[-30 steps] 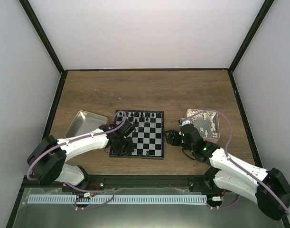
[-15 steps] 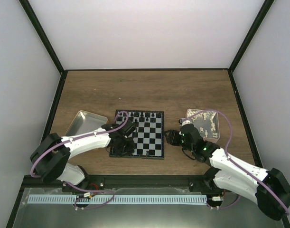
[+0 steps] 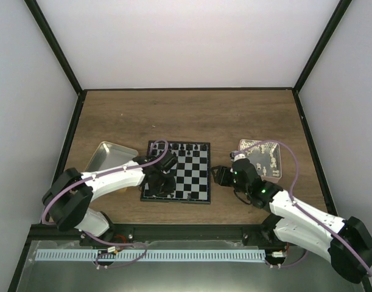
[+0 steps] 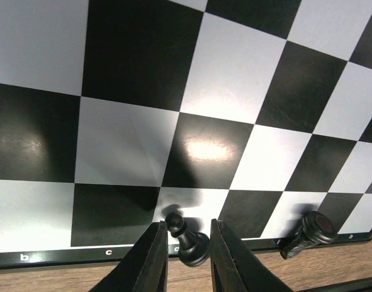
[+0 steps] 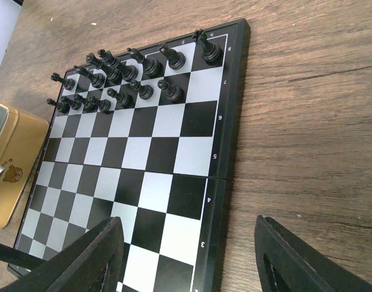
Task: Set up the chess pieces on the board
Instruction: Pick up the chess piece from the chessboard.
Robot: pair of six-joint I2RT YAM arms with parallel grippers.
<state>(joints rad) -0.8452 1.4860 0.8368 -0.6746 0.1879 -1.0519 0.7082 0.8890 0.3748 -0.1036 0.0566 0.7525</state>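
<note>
Tool (image 4: 187,224) fingers flanking blk pawn (image 4: 192,246) at board (image 4: 131,146) edge, 2nd piece (image 4: 307,234) right

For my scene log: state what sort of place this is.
Probably a robot lab test cell: a left arm and right arm mounted at a wooden table, plain white walls around it, a chessboard between them.

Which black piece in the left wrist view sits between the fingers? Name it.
The pawn at the board's edge, flanked by the left gripper's fingers; the other piece stands outside them.
</note>
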